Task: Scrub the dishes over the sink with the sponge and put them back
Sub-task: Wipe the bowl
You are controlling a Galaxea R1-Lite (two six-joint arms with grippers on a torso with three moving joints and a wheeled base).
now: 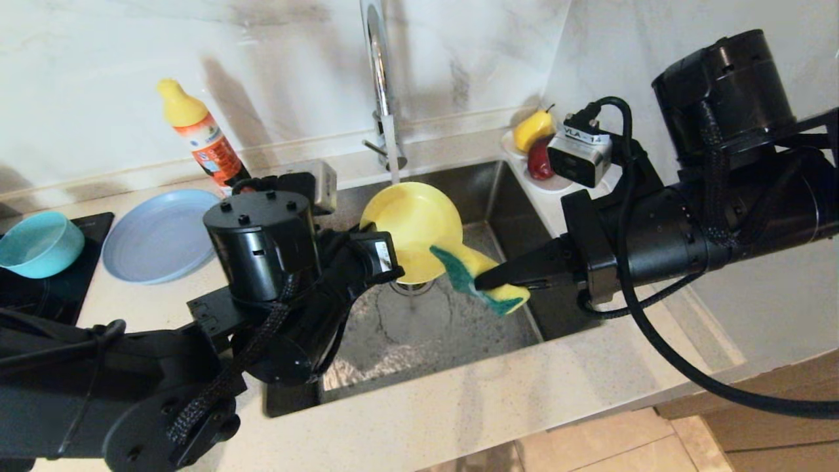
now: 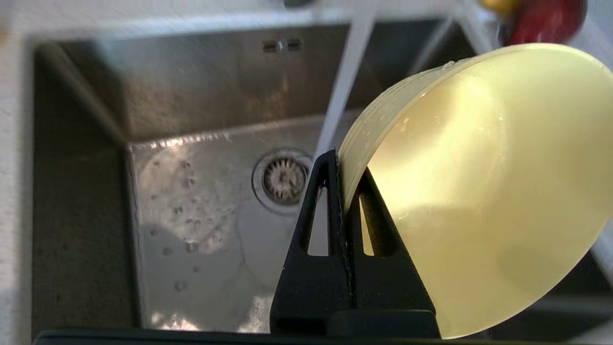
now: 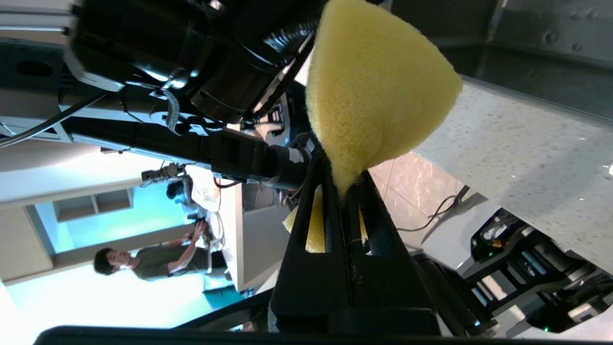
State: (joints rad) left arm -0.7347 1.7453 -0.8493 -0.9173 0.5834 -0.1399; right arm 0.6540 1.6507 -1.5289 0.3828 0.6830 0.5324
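Left end effector (image 2: 342, 191), nearest cam, clamped tight on pale yellow bowl (image 1: 413, 226) rim, tilted over sink (image 1: 478, 190). Right end effector (image 1: 485, 282) pinches sponge (image 1: 482, 278), just beside bowl. Step: scrubbing. Next, prob.: press sponge inside bowl, wipe.

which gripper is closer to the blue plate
Left. The left gripper, holding the yellow bowl over the sink, is beside the blue plate; the right gripper is farther.
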